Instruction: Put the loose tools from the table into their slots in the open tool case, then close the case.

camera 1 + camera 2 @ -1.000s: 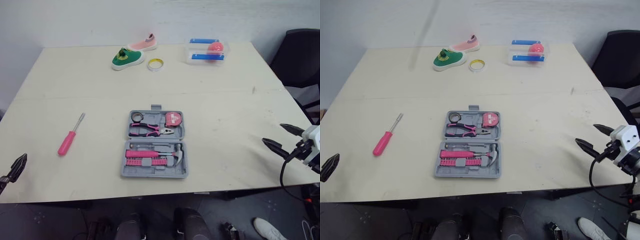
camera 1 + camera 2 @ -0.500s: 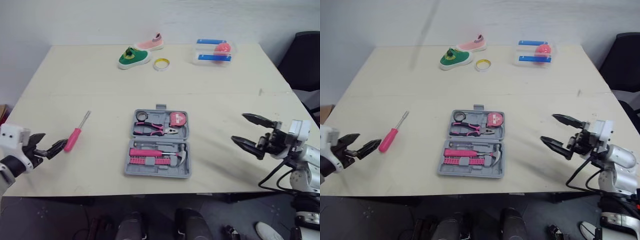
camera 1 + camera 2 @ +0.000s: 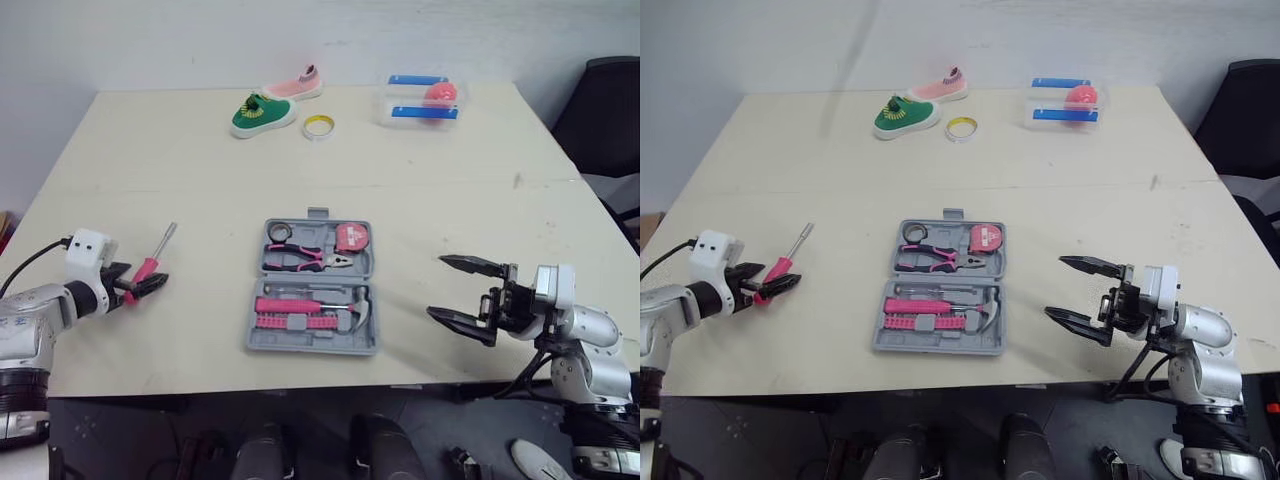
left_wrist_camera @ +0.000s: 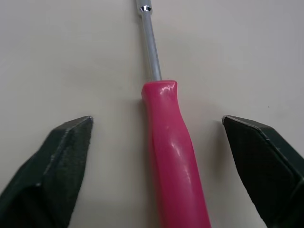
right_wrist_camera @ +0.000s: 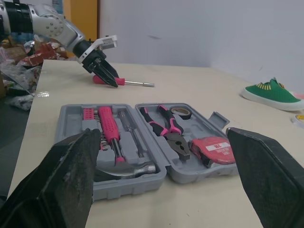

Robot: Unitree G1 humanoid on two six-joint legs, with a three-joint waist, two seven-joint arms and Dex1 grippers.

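Left fingers (image 4: 53,164) spread astride the screwdriver (image 4: 174,159); right fingers (image 5: 64,173) gape near the table (image 3: 420,360) edge.

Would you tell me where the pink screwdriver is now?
In both eye views the pink screwdriver lies on the table on the robot's left, left of the tool case, its handle inside the open left gripper.

Screwdriver (image 4: 173,156): handle of glossy pink plastic, smooth, with bright highlights; shaft of plain polished metal. Table (image 3: 450,200): pale top, matt and smooth, with a few faint scuffs and a seam line. Tool case (image 3: 310,346): grey moulded plastic, matt. Hammer (image 5: 135,167) in the case: head of shiny bare metal, grip of pink plastic. Green shoe (image 3: 262,113): knitted cloth upper. Box (image 3: 384,110): clear plastic.
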